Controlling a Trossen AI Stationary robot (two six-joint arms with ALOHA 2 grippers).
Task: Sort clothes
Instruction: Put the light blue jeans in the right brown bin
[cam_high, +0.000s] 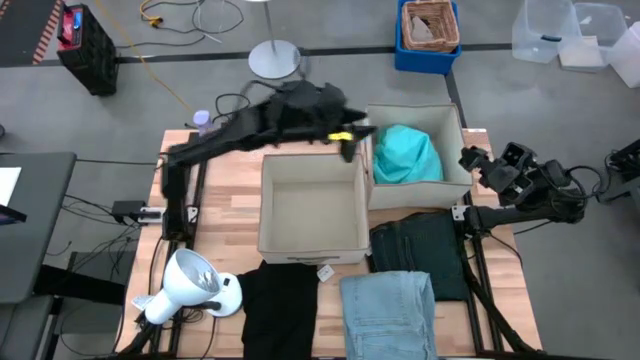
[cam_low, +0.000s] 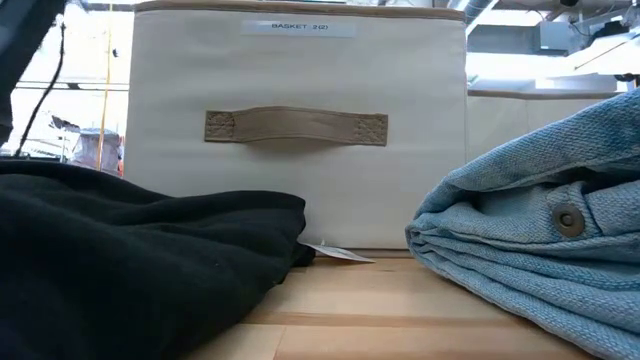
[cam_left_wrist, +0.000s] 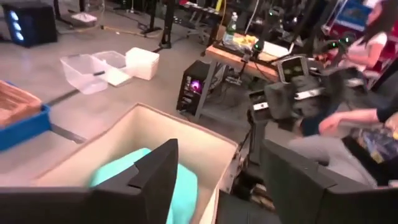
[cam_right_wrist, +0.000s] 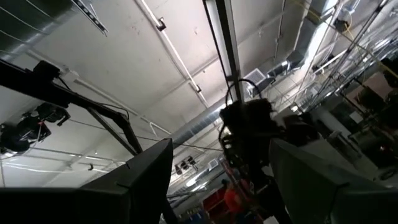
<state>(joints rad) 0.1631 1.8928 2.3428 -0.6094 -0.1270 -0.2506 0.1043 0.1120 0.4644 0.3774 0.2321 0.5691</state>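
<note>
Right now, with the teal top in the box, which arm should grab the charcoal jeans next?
Probably right. The right pincer waits open off the table's right edge, beside the charcoal jeans. The left pincer, open and empty, hangs over the far box holding the teal top, and would have to cross over.

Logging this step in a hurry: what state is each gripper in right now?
Left gripper: open, empty, above the box holding the teal top.
Right gripper: open, empty, off the table's right edge.

My left gripper (cam_high: 352, 140) hangs spread-fingered over the box wall (cam_high: 366, 165) between the empty box (cam_high: 312, 205) and the teal top (cam_high: 406, 155). Empty box interior open from above.
</note>
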